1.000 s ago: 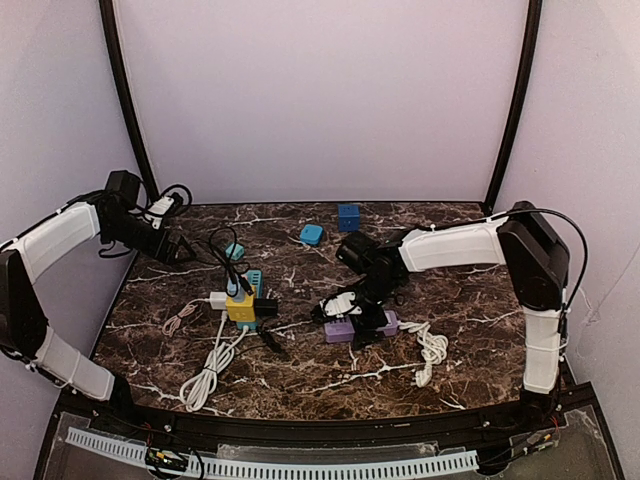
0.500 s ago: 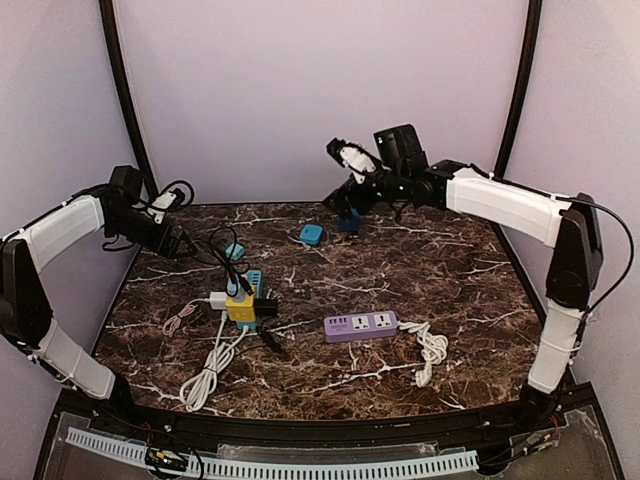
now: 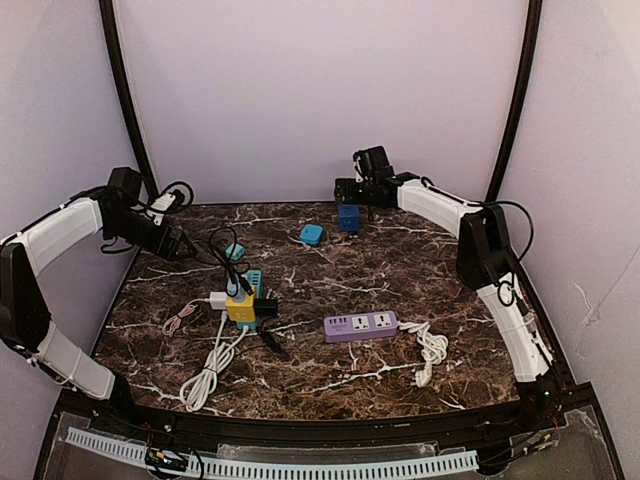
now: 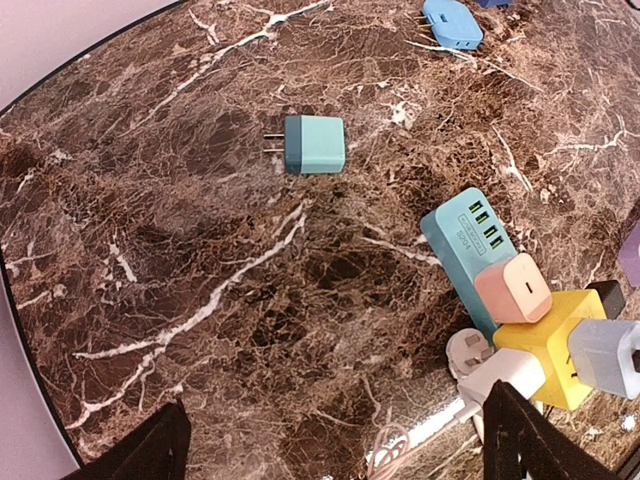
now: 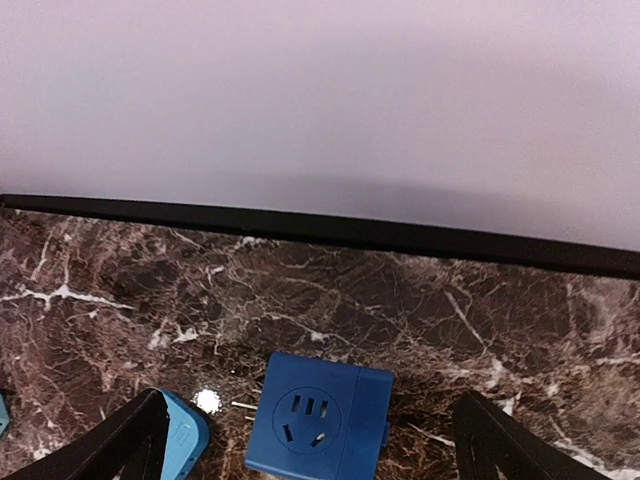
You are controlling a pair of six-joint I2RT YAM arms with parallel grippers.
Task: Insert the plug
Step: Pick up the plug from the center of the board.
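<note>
A teal plug lies flat on the marble with its two prongs pointing left, also in the top view as the teal plug. My left gripper hovers open and empty above bare marble, short of that plug; from above the left gripper is at the table's left side. A light-blue plug lies at the back, next to a blue cube socket. My right gripper hangs open over that cube, one finger on each side, holding nothing. In the top view the right gripper is near the back wall.
A teal power strip carries a pink charger and touches a yellow cube socket with white plugs and cables. A purple power strip lies centre right, its white cord coiled beside it. The back wall is close behind the right gripper.
The right arm rose from the purple power strip, swung to the back of the table and now hangs over the blue cube. The left arm has barely moved.
</note>
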